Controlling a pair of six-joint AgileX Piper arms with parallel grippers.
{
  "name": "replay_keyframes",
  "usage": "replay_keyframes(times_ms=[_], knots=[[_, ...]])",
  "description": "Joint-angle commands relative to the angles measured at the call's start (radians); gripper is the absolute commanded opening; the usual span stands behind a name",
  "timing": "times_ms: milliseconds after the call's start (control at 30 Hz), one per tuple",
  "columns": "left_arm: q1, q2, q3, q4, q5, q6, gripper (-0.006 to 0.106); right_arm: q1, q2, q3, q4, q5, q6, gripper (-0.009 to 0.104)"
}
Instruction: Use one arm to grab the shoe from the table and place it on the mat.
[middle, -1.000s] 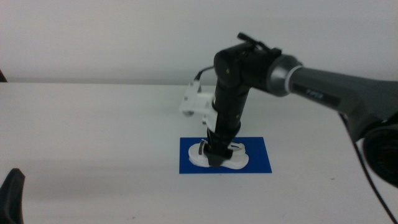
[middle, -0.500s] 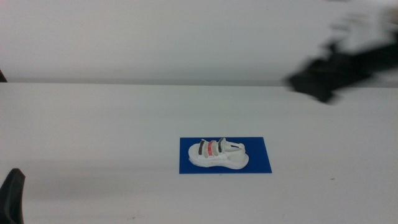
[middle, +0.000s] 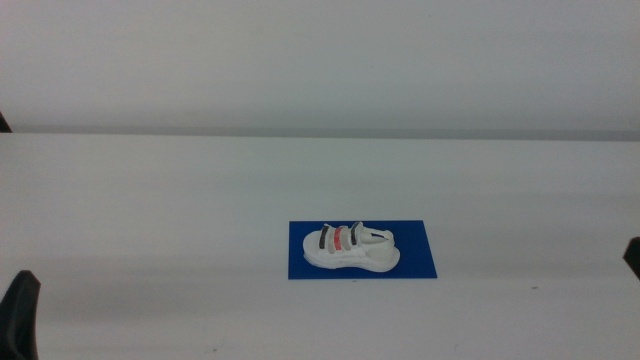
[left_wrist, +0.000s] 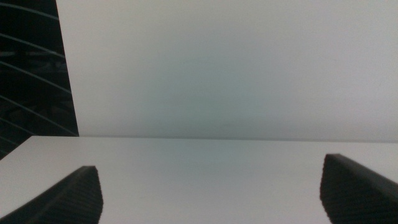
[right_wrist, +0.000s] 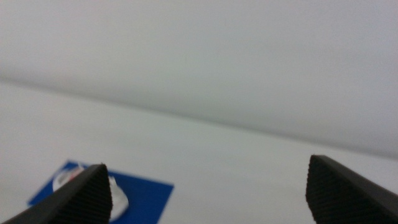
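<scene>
Resting on the mat (middle: 363, 250), the shoe (middle: 351, 247) lies on its sole, lengthwise along the mat's long side, inside the mat's edges with blue showing all round it. Its three straps face up: two dark, one red between them. The mat lies flat on the white bench (middle: 150, 200), a little right of centre in the middle view.

Left gripper (left_wrist: 211, 193): jaws spread wide, nothing between them, only bare bench ahead. In the middle view it shows as a dark tip at the lower left corner, well apart from the mat.

Right gripper (right_wrist: 208, 193): jaws spread wide, holding nothing. Its wrist view is blurred; the mat's corner and part of the shoe show beside one jaw. In the middle view only a dark sliver shows at the right edge.
</scene>
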Motion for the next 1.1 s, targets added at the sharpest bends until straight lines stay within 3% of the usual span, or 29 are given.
replay_keyframes(times_ms=[0, 367, 633, 833, 1067], knots=[[0.002, -0.041, 0.043, 0.000, -0.012, -0.006, 0.094, -0.008, -0.053, 0.037, 0.018, -0.075, 0.002, 0.083], [0.002, -0.041, 0.043, 0.000, -0.012, -0.006, 0.094, -0.008, -0.161, 0.046, 0.016, -0.092, 0.010, 0.083], [0.002, -0.041, 0.043, 0.000, -0.012, -0.006, 0.094, -0.198, -0.223, 0.276, 0.009, -0.292, 0.063, 0.084], [0.002, -0.041, 0.043, 0.000, -0.012, -0.006, 0.094, -0.305, -0.385, 0.380, 0.009, -0.278, 0.075, 0.085], [0.002, -0.041, 0.043, 0.000, -0.016, -0.006, 0.094, -0.309, -0.382, 0.380, 0.009, -0.253, 0.078, 0.085]])
